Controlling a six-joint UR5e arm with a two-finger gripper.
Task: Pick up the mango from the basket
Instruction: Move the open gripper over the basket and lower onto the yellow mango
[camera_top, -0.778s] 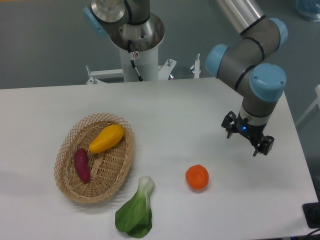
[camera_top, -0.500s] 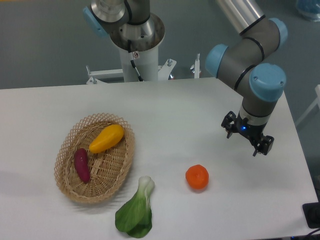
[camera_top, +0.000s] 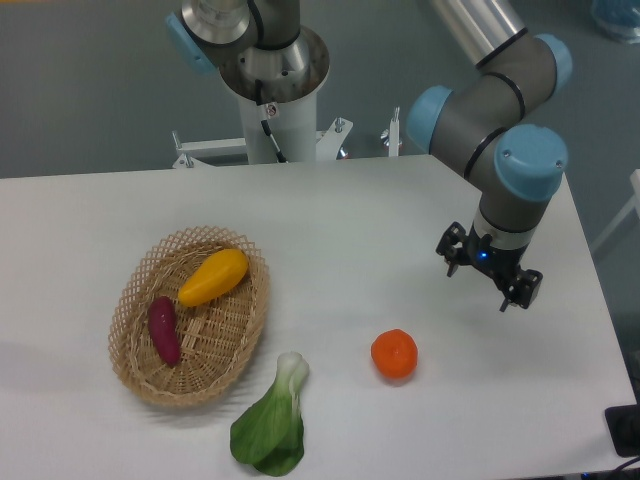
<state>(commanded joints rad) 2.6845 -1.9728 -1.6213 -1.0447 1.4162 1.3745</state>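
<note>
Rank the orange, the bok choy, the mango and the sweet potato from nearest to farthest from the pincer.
From the pincer, at the table's right side:
1. Orange, on the table just below-left of it.
2. Bok choy, near the front edge.
3. Mango, in the basket.
4. Sweet potato, at the basket's left.

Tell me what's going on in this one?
A single robot arm is set to take the mango out of the wicker basket, but nothing is in its grasp. Its hand hangs open and empty above the right side of the table, far from the basket. The mango lies in the basket next to a purple sweet potato. An orange and a leafy green sit on the table outside it.
</note>
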